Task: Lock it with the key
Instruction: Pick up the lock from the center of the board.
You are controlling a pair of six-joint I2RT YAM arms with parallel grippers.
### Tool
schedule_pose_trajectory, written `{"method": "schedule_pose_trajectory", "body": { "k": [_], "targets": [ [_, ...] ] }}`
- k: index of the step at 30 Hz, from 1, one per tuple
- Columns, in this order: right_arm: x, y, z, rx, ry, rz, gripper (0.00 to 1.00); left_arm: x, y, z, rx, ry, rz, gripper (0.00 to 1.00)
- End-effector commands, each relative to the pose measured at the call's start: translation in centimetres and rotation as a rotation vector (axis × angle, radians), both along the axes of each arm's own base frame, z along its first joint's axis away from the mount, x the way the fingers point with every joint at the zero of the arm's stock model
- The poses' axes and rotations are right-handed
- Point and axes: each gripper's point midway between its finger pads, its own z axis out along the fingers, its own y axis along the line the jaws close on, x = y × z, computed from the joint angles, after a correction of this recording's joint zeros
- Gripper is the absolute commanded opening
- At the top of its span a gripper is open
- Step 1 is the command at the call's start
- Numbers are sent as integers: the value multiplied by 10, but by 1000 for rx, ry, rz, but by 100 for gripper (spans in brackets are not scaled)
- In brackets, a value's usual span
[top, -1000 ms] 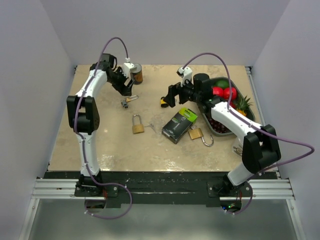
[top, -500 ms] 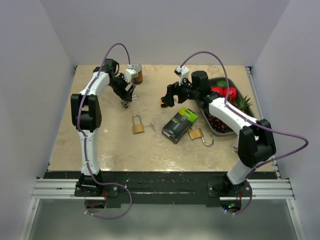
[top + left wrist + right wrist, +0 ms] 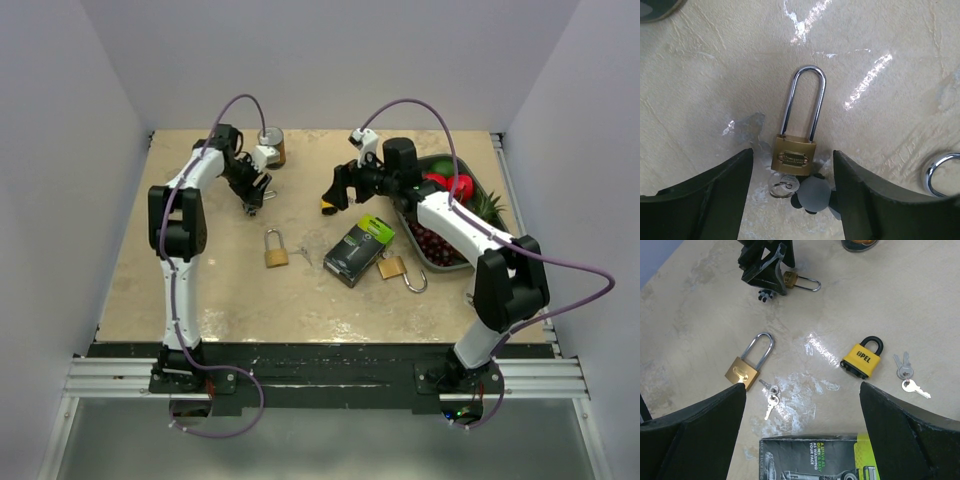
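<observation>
In the left wrist view the key [image 3: 812, 194] lies just below the small brass padlock [image 3: 794, 157], but its blade does not show, so I cannot tell if it is in the keyhole. Right of this padlock a second steel shackle [image 3: 941, 171] is cut by the picture's edge, and its body is out of frame. Up-left of the padlock a dark round thing [image 3: 655, 6] is cut by the corner. In the right wrist view the padlock's body is partly hidden behind the left gripper [image 3: 771, 285]. Well apart from it, the black box [image 3: 815, 460] is cut by the bottom edge. In the top view that gripper covers the padlock almost fully.
</observation>
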Motion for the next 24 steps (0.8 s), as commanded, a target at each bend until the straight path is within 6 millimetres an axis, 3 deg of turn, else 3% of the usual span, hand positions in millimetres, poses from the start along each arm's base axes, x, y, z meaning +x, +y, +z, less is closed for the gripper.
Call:
{"method": "schedule_pose_trajectory", "body": {
  "k": [1, 10, 15, 19, 21, 24],
  "targets": [
    [6, 4, 17, 21, -29, 23, 99, -9, -4, -26, 87, -4, -67, 67],
    [9, 1, 16, 25, -22, 22, 99, -16, -5, -38, 155, -14, -93, 55],
    [10, -2, 17, 21, -27, 9, 99, -20, -9, -29, 127, -9, -63, 29],
    [12, -2, 18, 21, -34, -1, 99, -21, -12, -4, 58, 3, 91, 1],
    [14, -2, 19, 27, -35, -9, 99, -12, -11, 16, -24, -21, 190, 0],
    [17, -1, 24, 47, -50, -25, 99, -3, -7, 63, -181, -73, 395, 0]
  ]
}}
